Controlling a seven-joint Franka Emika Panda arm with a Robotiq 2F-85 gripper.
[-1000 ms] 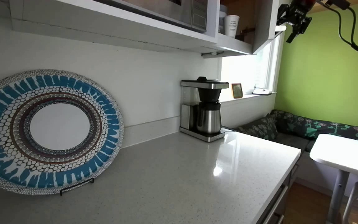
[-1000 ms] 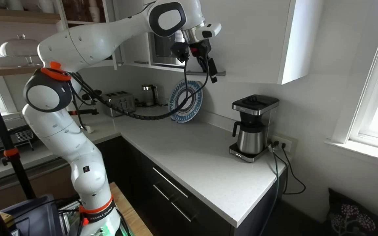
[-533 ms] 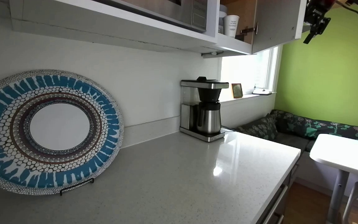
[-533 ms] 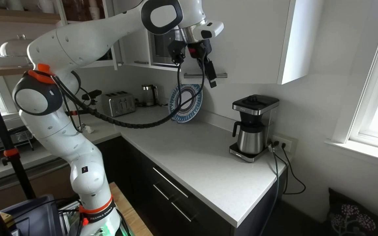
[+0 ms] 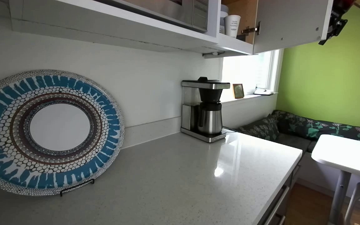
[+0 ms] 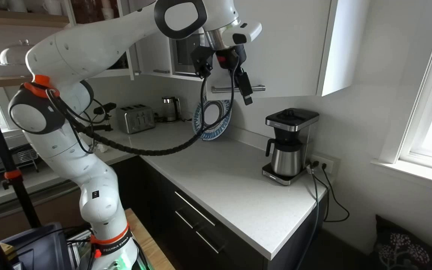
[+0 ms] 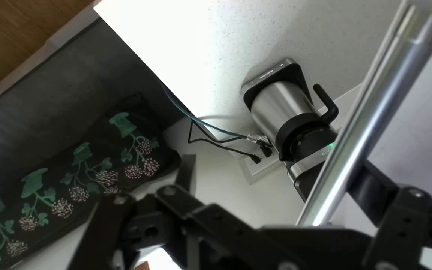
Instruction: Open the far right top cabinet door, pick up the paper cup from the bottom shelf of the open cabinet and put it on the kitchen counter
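Note:
The far right top cabinet door (image 5: 292,25) stands swung out, with its front face (image 6: 283,52) and bar handle (image 6: 219,89) also in view. Inside the open cabinet (image 5: 247,14), the white paper cup (image 5: 232,25) stands upright on the bottom shelf (image 5: 239,44). My gripper (image 6: 245,88) is at the handle on the door's outer side, partly hidden by the door edge in an exterior view. In the wrist view its jaws are wide apart; the handle bar (image 7: 366,112) crosses in front of the right finger (image 7: 373,191), whose tip is hidden. Below lies the kitchen counter (image 5: 167,175).
A coffee maker (image 6: 291,146) stands on the counter below the cabinet. A blue patterned plate (image 5: 111,131) leans on a stand against the wall. A microwave (image 6: 186,56) sits beside the cabinet. The arm's cable (image 6: 156,152) hangs in a loop over the counter.
The door has swung wider, showing more of the cabinet's inside. My gripper has moved outward along with the door's handle edge, and the arm has drawn back. The cup has not moved.

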